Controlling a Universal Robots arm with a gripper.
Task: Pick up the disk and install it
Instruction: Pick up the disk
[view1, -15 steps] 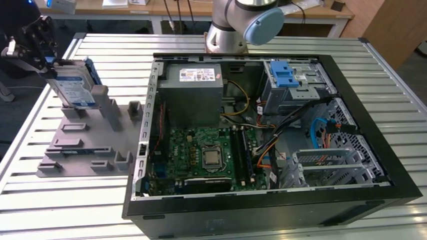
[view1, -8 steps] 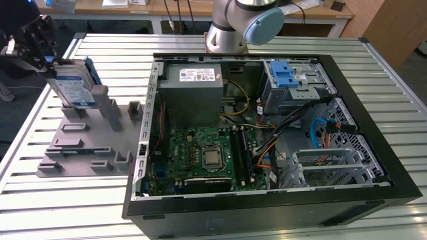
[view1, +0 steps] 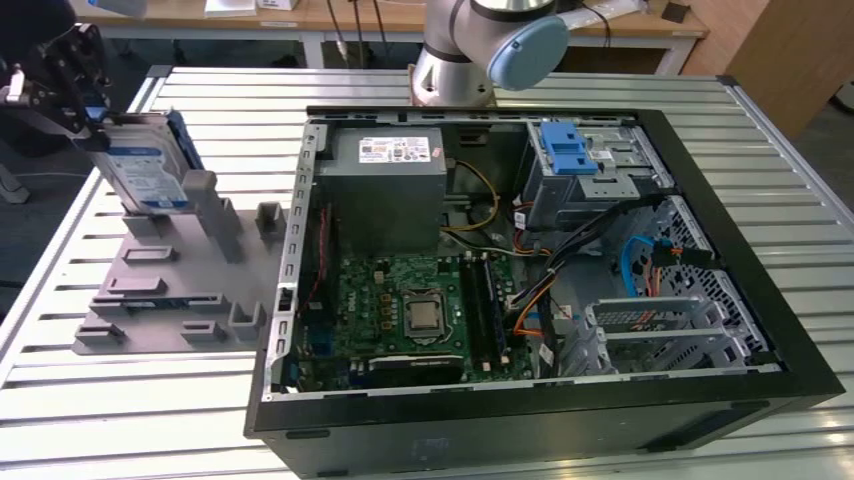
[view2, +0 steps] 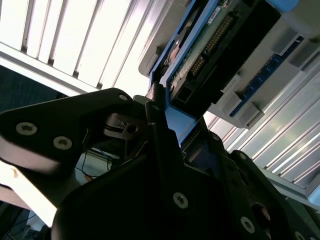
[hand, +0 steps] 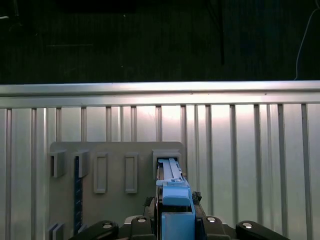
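The disk is a silver drive with a white-and-blue label and blue rails. It stands on edge, slightly tilted, at the far end of the grey holder fixture on the exterior view's left. My gripper comes in from above and is shut on its upper end. In the second wrist view the black fingers press against the blue rail of the disk. In the first wrist view the disk's blue edge sits between the jaws of the gripper, over a slot of the fixture.
An open black computer case lies flat on the slatted metal table, to the exterior view's right of the fixture. Inside are a grey power-supply box, a motherboard and a drive cage with a blue latch. The arm's base stands behind the case.
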